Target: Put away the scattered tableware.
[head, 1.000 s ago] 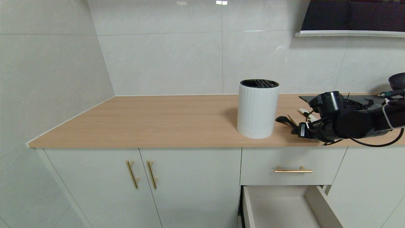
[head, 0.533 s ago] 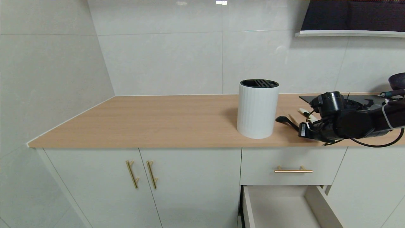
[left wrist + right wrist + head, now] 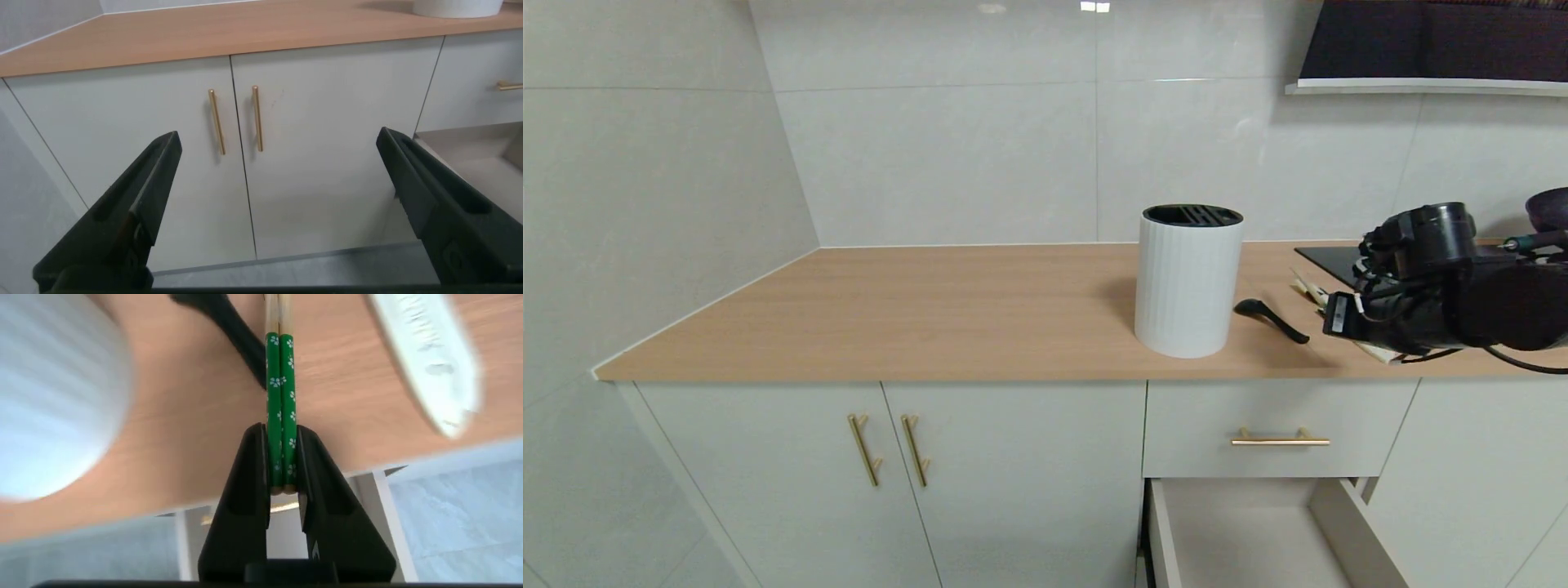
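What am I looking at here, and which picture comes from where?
A two-armed robot tidying a kitchen counter. The wide picture is from its head; the other two are from cameras on its wrists. On the counter stands a white slotted holder, with a black spoon and a white utensil lying nearby. The right arm's fingers are shut on a pair of green chopsticks. The left arm's fingers are open, low before the cabinet doors. A drawer below is open.
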### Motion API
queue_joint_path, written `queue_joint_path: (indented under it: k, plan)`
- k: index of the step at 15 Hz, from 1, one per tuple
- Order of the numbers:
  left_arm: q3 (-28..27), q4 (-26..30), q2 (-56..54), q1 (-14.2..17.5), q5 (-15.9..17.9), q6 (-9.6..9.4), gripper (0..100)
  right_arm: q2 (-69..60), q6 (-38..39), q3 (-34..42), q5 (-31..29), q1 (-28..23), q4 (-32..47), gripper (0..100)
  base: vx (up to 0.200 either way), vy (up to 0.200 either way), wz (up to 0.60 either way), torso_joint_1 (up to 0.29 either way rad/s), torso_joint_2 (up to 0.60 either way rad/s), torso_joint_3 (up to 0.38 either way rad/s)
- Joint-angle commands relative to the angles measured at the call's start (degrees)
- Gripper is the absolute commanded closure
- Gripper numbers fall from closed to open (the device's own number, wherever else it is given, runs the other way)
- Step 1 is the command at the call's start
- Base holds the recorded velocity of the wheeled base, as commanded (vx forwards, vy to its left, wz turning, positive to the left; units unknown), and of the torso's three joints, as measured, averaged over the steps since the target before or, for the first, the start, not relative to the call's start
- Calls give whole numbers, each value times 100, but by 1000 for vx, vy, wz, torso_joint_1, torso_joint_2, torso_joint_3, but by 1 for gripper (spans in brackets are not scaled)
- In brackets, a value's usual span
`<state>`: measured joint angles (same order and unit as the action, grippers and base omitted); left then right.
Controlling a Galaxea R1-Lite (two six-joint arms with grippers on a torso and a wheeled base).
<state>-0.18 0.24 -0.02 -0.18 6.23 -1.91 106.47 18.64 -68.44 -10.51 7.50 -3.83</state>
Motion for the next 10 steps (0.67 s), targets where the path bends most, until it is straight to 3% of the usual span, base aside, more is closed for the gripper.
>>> queue_joint_path:
  k: [1,4,6,8,10]
  plan:
    - [1,2,2,1,1,-2,0,-1867,43,1017,146,41,198,100,0,0,0,0,0,0]
    - [1,2,2,1,1,-2,0,-3185,34,1685,726,41,980,100,0,0,0,0,0,0]
    - [1,2,2,1,1,-2,0,-3774,26,1729,1209,41,1561,100,0,0,0,0,0,0]
    - [1,2,2,1,1,7,0,-4328,-238,1702,2167,33,2264,100,0,0,0,0,0,0]
    - [1,2,2,1,1,-2,0,-4337,-335,1746,2299,41,2387,100,0,0,0,0,0,0]
